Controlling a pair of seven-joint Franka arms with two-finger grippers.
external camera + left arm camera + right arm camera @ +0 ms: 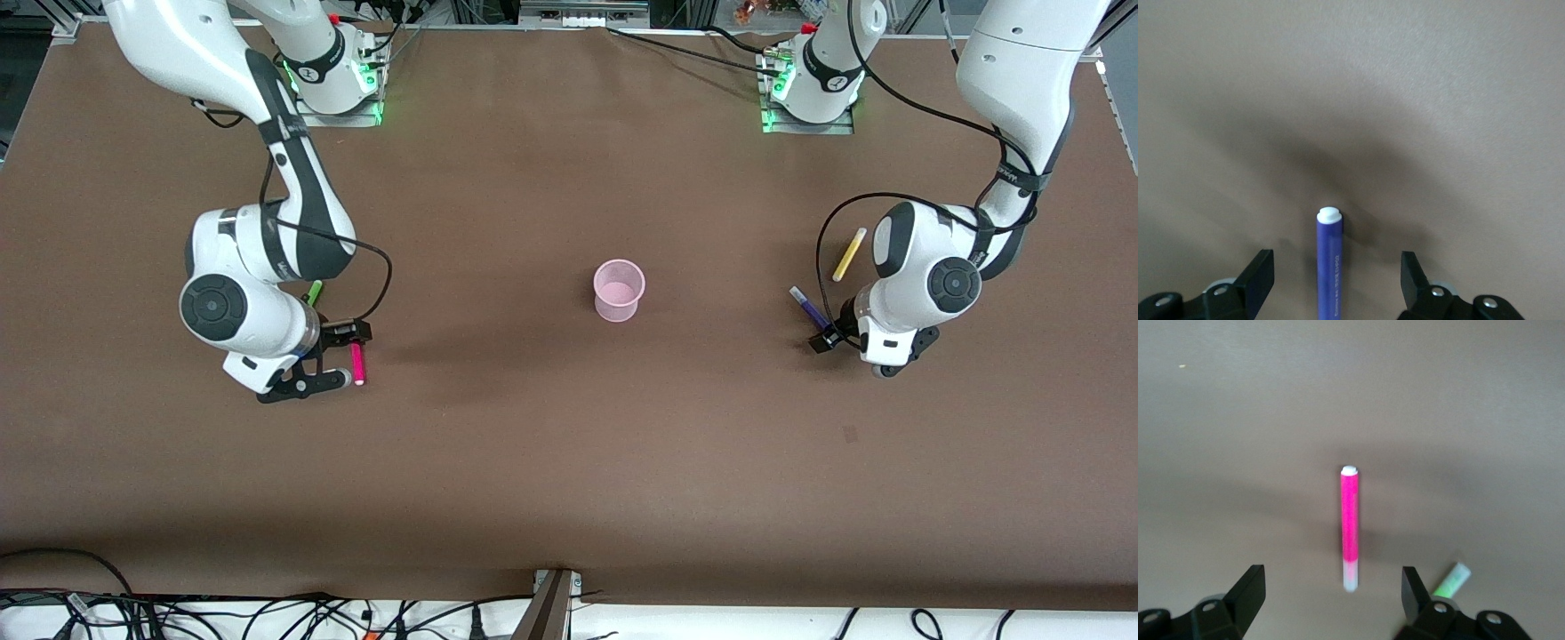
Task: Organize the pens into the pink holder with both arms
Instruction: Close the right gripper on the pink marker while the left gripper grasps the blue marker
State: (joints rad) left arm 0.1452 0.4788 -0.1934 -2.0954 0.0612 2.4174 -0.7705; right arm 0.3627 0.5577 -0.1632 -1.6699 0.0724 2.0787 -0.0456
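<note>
The pink holder (pixel 619 291) stands upright and empty mid-table. My left gripper (pixel 822 340) is open and low over the purple pen (pixel 809 308). In the left wrist view the purple pen (pixel 1328 267) lies between the open fingers of the gripper (pixel 1336 267), untouched. The yellow pen (pixel 849 254) lies beside it, farther from the front camera. My right gripper (pixel 348 333) is open over the magenta pen (pixel 357 363). In the right wrist view the pen's (pixel 1349 520) pale end sits between the fingertips of the gripper (pixel 1331 583). The green pen (pixel 313 292) (pixel 1451 581) lies close by.
The brown table (pixel 569 462) is bare between the holder and each pair of pens. Cables lie along the table's front edge (pixel 267 613). The arm bases (pixel 805 89) stand at the back edge.
</note>
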